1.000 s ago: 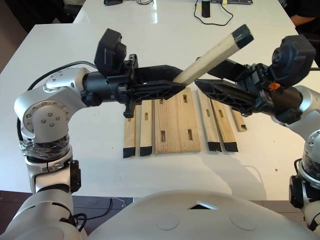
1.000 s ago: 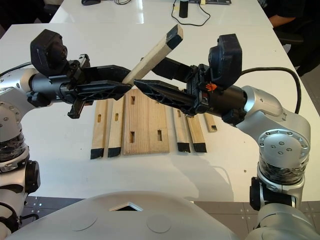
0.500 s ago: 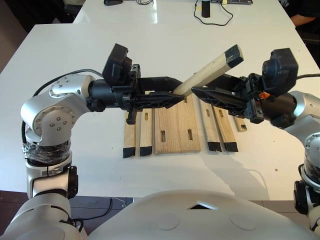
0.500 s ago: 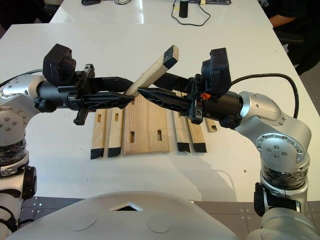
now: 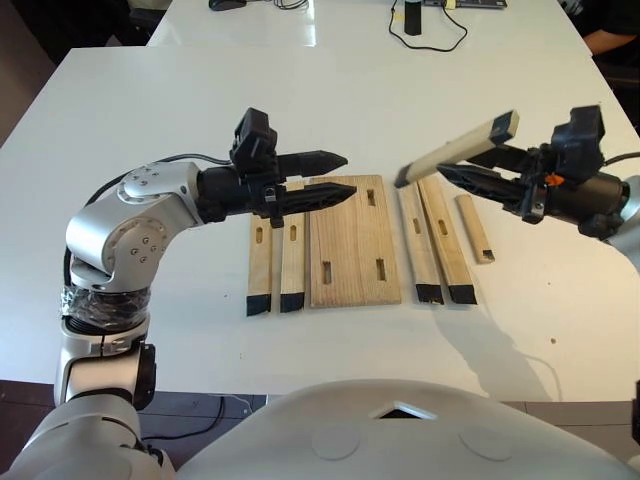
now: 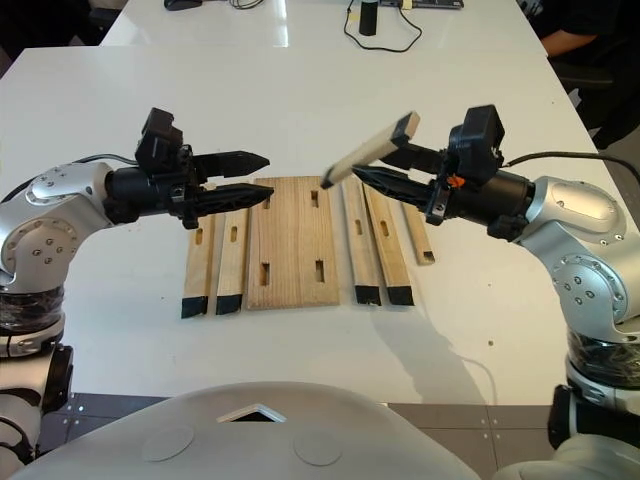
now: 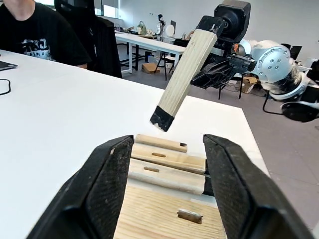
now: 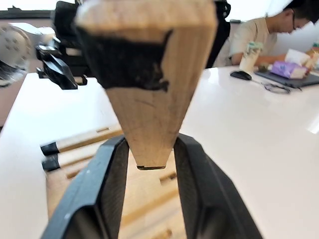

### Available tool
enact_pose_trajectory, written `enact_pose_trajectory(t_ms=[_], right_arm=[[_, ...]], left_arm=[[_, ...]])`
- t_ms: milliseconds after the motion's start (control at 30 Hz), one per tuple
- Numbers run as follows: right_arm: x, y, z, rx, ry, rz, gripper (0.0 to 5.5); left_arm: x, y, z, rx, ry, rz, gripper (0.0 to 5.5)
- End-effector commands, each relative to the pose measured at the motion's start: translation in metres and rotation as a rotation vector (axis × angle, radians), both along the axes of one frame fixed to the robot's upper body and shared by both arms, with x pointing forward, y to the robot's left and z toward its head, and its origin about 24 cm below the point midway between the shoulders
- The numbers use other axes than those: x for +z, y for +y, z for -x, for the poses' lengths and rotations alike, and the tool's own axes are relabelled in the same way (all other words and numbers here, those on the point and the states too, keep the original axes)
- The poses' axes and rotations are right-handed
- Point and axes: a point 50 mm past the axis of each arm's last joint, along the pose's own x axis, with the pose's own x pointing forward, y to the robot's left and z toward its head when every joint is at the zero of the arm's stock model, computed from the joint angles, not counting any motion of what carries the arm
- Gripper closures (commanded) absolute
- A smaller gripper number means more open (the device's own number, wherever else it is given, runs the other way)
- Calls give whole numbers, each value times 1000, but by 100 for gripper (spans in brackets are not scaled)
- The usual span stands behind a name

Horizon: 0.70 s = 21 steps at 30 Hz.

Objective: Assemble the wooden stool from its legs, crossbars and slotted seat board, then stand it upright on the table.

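My right tool point(image 5: 468, 166) pinches one crossbar point(image 5: 458, 150), holding it slanted in the air above the right-hand parts, its low end towards the board point(image 5: 350, 250). The board lies flat on the bench point(image 5: 150, 120), slots showing, ready to take the legs. My left tool point(image 5: 348, 174) hangs spread over the board's far left corner, I judge to steady the board or guide the crossbar. Two legs point(image 5: 275, 250) lie left of the board, two more point(image 5: 432, 245) and a short crossbar point(image 5: 475, 228) to its right, side by side for easy picking.
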Motion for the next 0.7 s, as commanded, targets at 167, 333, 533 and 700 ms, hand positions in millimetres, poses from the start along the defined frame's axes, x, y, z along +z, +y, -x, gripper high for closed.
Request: enact_pose_trajectory(t_ms=[167,333,533,700], right_arm=[[-51,-36,-14,-39,17,303,419],[-66,-36,-19,-37,-24,354,419],[-69,-34,-13,-14,-45,362,419],[-67,-26,-7,17,-41,339,419]], left_arm=[[-16,-1,4,17,-19,-57,291],[-7,-8,4,32,-33,-9,291],[-2,-15,15,-10,-61,-16,291],[-4,-14,17,-23,-53,-28,291]])
